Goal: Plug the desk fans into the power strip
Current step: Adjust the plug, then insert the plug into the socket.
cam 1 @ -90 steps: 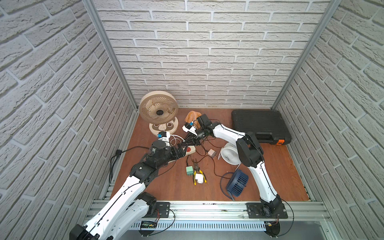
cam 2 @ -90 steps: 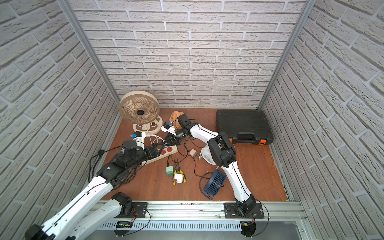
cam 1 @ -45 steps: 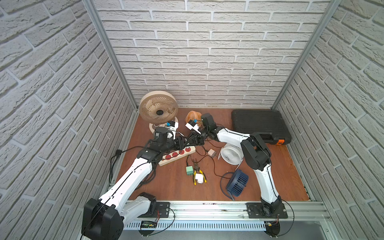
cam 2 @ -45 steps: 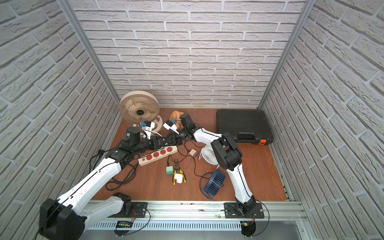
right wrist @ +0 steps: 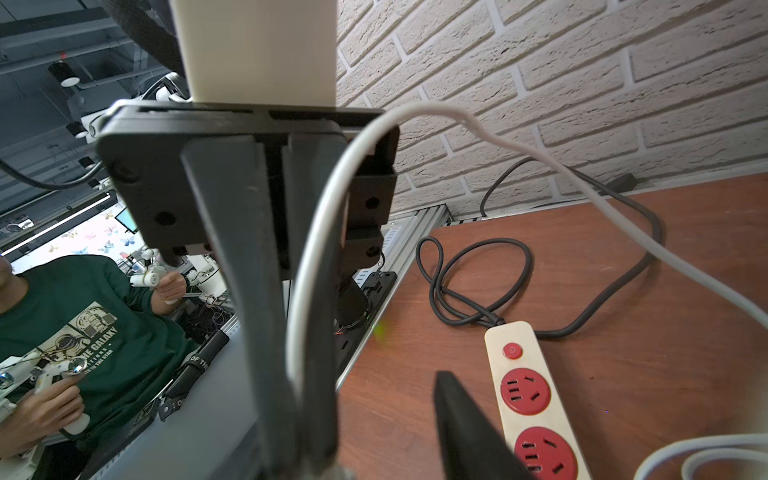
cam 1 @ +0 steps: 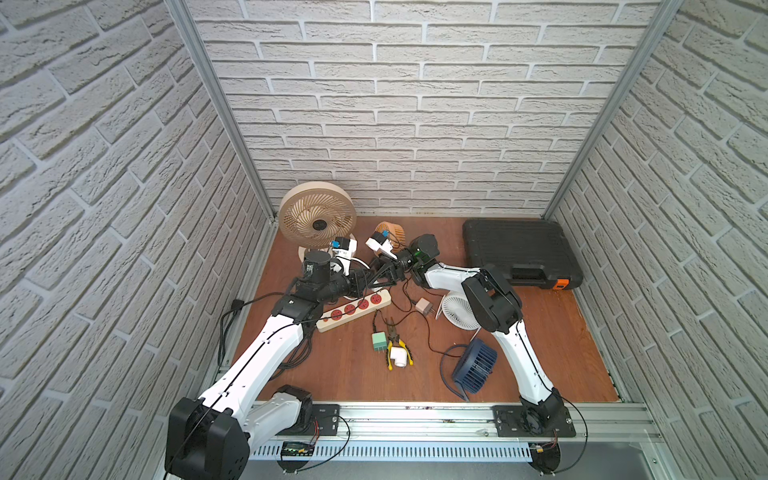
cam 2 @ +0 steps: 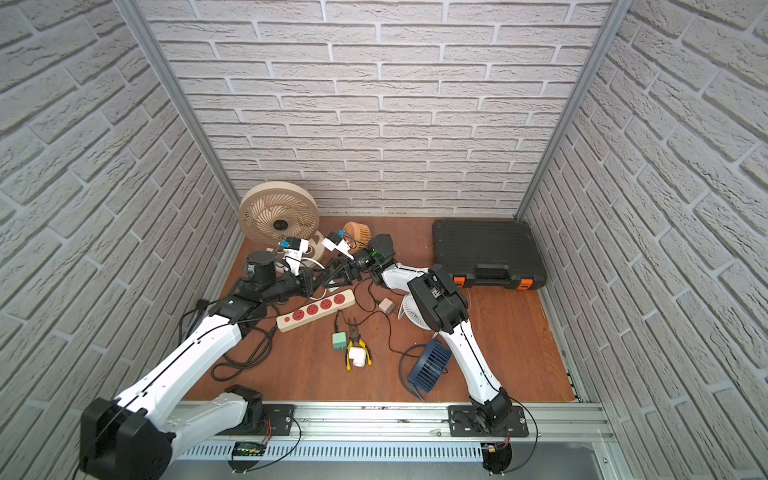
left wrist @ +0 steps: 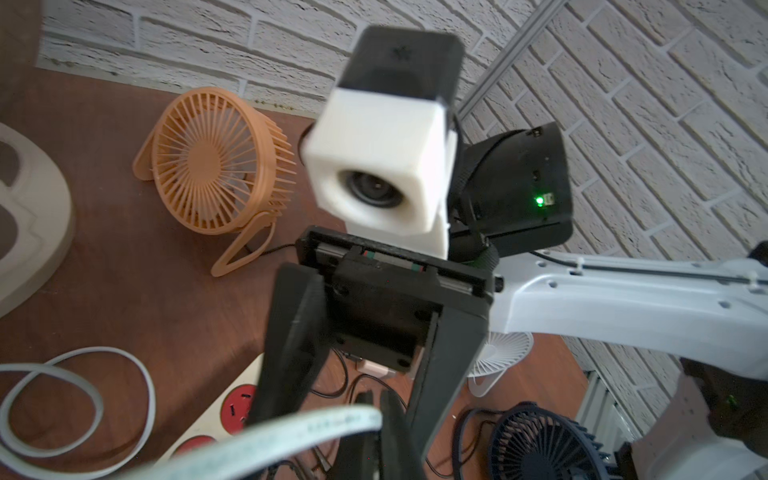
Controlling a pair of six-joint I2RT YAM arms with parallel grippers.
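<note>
Power strip: the power strip (cam 1: 353, 309) lies slantwise on the counter (cam 1: 540, 332), just below where the two arms meet. All four red sockets show bare in both top views, so I judge the plugging is not yet done.
Desk fan: the beige desk fan (cam 1: 318, 216) stands upright in the back corner. Its white cord (right wrist: 309, 249) arcs through the air toward the arms.
Left gripper: the left gripper (right wrist: 299, 457) has its fingers pressed together on the white cord. This probably gives it control of the cord's free end above the sockets.
Right gripper: the right gripper (left wrist: 345, 419) faces the left one tip to tip. Its fingers are spread with nothing between them, which reads as a hand-over.
Plug: I can see it by the gripper tips in both top views.
Black case: the black case (cam 1: 519, 253) is shut by the back wall, so its contents are hidden.
</note>
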